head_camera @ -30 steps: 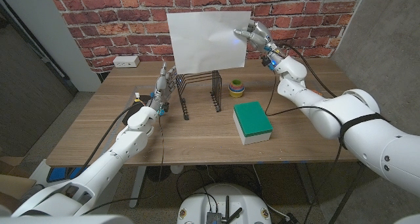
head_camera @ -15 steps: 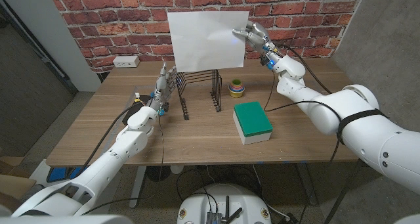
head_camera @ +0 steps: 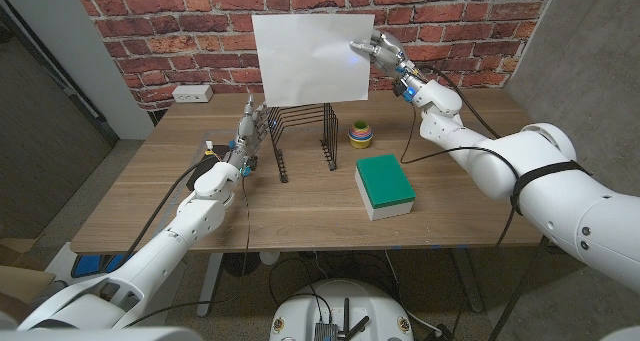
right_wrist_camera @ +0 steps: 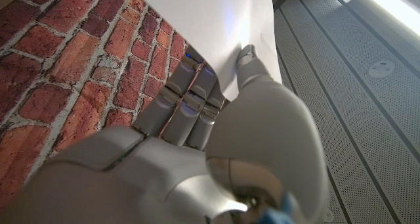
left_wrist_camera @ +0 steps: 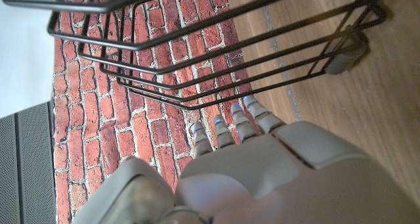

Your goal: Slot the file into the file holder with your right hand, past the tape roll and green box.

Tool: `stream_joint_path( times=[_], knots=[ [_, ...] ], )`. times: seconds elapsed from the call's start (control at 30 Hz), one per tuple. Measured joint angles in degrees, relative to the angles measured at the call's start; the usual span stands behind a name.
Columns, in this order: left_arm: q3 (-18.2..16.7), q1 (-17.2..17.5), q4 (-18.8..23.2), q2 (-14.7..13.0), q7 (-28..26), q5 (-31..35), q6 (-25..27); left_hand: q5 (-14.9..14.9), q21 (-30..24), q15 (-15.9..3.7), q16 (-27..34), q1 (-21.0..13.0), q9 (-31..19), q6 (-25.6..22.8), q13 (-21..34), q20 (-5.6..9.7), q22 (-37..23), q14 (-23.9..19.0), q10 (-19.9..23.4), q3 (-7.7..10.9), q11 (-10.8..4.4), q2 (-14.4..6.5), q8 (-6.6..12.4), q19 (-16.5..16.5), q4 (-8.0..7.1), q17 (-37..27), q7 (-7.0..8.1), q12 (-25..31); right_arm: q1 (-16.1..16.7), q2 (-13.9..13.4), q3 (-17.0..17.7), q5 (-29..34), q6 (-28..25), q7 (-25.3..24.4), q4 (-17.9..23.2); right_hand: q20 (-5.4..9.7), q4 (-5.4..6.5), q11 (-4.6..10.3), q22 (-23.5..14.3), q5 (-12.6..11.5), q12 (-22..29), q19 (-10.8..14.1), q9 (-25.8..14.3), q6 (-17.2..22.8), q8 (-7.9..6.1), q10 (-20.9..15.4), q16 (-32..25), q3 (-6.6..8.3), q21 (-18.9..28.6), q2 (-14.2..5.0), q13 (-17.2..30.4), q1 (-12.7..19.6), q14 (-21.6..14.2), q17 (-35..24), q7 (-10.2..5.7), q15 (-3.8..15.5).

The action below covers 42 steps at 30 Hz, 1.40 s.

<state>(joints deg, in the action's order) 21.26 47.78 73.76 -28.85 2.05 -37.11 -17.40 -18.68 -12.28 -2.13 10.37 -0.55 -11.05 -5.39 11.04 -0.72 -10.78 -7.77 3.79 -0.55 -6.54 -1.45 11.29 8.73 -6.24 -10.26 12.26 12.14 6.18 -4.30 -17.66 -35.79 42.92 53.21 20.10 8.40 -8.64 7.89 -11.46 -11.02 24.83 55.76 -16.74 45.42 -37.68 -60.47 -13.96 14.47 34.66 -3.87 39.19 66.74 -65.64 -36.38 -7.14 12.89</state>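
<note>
Right robot hand (head_camera: 380, 51) raised high over the far side of the tabletop (head_camera: 300, 206), grasping the white file (head_camera: 312, 58) at its right edge; in the right wrist view, thumb on one face of the sheet and fingers (right_wrist_camera: 190, 86) on the other. File held upright and broadside to the head camera, in front of the brick wall (head_camera: 200, 31), its lower edge just above the top wires of the black wire file holder (head_camera: 303, 139), not yet down between them. File holder standing on the tabletop, directly under the file. Colourful tape roll (head_camera: 360, 134) just right of the holder; green box (head_camera: 385, 184) nearer the robot, close to the tape roll. Left robot hand (head_camera: 248, 131) standing just left of the file holder with fingers pointing forward toward the wall, released, grasping nothing; touching the wires or not, cannot tell. White power outlet (head_camera: 190, 94) at the far left of the tabletop against the wall.
</note>
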Motion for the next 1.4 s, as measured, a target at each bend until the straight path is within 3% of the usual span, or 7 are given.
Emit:
stream_joint_path(
  times=[1.4],
  knots=[
    [0.00, -0.01, 0.00, -0.02, 0.02, -0.01, 0.02, 0.00, 0.00, 0.00, 0.00, 0.00, 0.00, 0.00, 0.00, 0.00, 0.00, 0.00, 0.00, 0.00, 0.00, 0.00, 0.00, 0.00, 0.00, 0.00, 0.00, 0.00, -0.64, 1.19, 2.13, 4.42, -7.91, -2.44, -0.39, -0.41, 0.18, 0.00, -0.01, 0.01, -0.49, -0.82, 0.26, 0.00, 0.01, 0.00, 0.21, -0.27, 1.40, -0.28, 0.51, -0.32, 0.71, -0.41, 0.00, -0.45]
  ],
)
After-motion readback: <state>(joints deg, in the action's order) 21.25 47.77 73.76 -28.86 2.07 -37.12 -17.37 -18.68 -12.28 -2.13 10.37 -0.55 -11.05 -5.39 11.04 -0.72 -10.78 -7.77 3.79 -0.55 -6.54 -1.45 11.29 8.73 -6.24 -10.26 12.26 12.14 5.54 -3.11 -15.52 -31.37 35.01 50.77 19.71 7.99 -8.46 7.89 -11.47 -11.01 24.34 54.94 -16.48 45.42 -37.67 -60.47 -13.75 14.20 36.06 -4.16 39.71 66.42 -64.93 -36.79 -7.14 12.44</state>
